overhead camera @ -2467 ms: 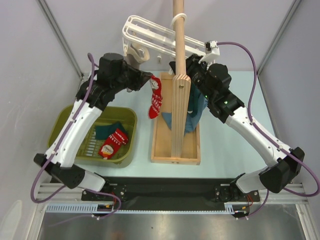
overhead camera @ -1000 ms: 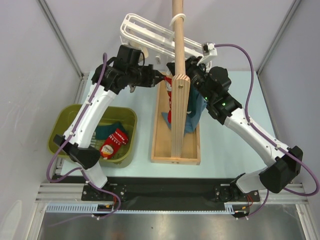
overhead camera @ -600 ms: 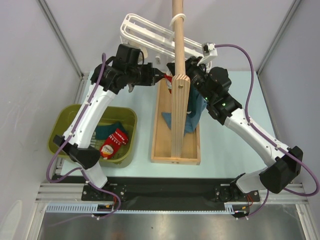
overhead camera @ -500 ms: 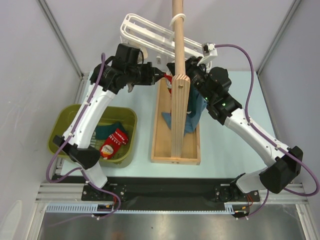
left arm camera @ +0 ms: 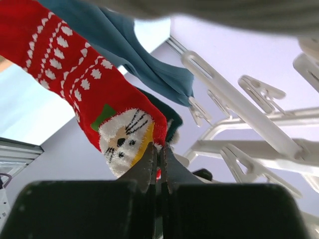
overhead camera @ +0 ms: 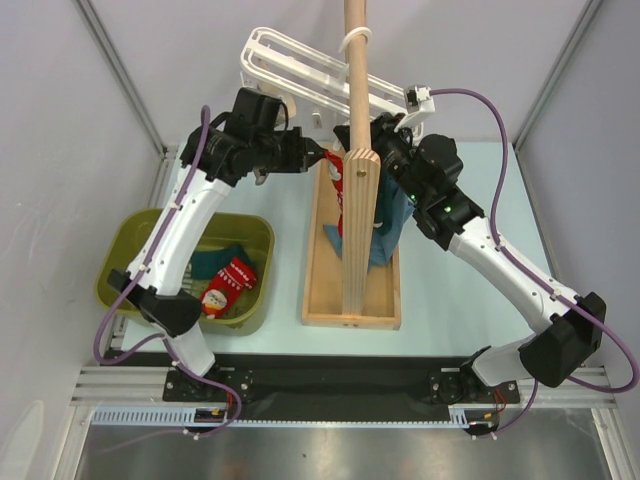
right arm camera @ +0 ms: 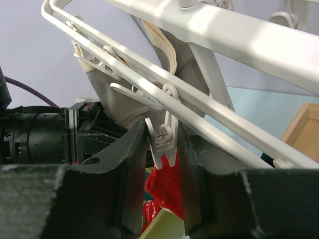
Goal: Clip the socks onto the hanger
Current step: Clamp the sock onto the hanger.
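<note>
The white slatted hanger [overhead camera: 300,72] hangs on the wooden pole. My left gripper [overhead camera: 321,155] is shut on the top edge of a red patterned sock [overhead camera: 338,195] and holds it up under the hanger, beside the pole. In the left wrist view the jaws [left arm camera: 159,149] pinch the sock's cuff [left arm camera: 124,134]. My right gripper [overhead camera: 373,137] is shut on a white clip peg [right arm camera: 167,139], one finger pressing each side. The red sock's edge [right arm camera: 167,186] sits just below that peg. A second red sock [overhead camera: 228,285] and a teal sock [overhead camera: 214,258] lie in the basket.
The olive basket [overhead camera: 258,300] stands front left. The wooden stand's tray [overhead camera: 320,290] and pole [overhead camera: 357,200] are in the middle. A blue garment [overhead camera: 392,225] and a grey-beige sock [right arm camera: 124,99] hang from the hanger. Other pegs [left arm camera: 249,89] dangle close by.
My left arm has carried the red sock slightly right, close to the pole and the right gripper. In the last second it still moved a little. The right arm stayed.
</note>
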You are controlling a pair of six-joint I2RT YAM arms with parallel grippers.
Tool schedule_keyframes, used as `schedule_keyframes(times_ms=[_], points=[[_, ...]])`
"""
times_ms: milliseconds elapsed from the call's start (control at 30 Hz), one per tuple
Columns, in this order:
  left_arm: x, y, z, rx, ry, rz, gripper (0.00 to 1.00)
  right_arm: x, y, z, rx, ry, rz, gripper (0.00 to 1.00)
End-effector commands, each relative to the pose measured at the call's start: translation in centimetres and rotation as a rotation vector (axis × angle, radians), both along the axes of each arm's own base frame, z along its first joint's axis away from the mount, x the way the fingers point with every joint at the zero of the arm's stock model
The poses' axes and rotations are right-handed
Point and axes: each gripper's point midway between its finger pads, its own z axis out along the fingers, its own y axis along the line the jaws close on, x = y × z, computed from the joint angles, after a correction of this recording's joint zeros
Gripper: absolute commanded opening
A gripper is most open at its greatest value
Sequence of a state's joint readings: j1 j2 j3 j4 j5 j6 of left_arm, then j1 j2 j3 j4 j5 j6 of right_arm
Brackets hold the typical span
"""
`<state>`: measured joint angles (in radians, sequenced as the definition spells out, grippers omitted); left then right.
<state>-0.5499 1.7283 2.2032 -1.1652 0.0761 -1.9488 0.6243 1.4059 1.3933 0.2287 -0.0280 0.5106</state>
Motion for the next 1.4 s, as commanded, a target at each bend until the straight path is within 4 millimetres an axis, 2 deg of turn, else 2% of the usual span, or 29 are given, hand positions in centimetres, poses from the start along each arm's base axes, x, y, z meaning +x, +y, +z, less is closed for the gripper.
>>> schedule_keyframes(times_ms=[0,100,267,400,700,1367], points=[[-0.6,0.3,0.1,0.007,0.034,0.025,0.0,-1.0,0.9,-1.0,-0.047,0.027,0.053,0.0],[-0.7,0.5,-0.4,0.012,0.055,0.039,0.0,-0.7,0.9,-1.6,-0.061,0.037,0.051,0.0],[-0.2,0.7,0.2,0.003,0.053,0.069,0.0,-1.0,1.0,-2.1,-0.075,0.038,0.056,0.0],[0.1,0.0,0.9,-0.017,0.047,0.061,0.0,-1.0,1.0,-2.3,-0.08,0.038,0.057,0.0],[0.6,-0.7,0.7,-0.033,0.057,0.065,0.0,-1.2,1.1,-2.2,-0.088,0.033,0.062,0.0],[0.9,-1.1,2.0,-0.097,0.054,0.079,0.0,-0.5,1.4,-5.4,-0.156,0.034,0.058,0.0]])
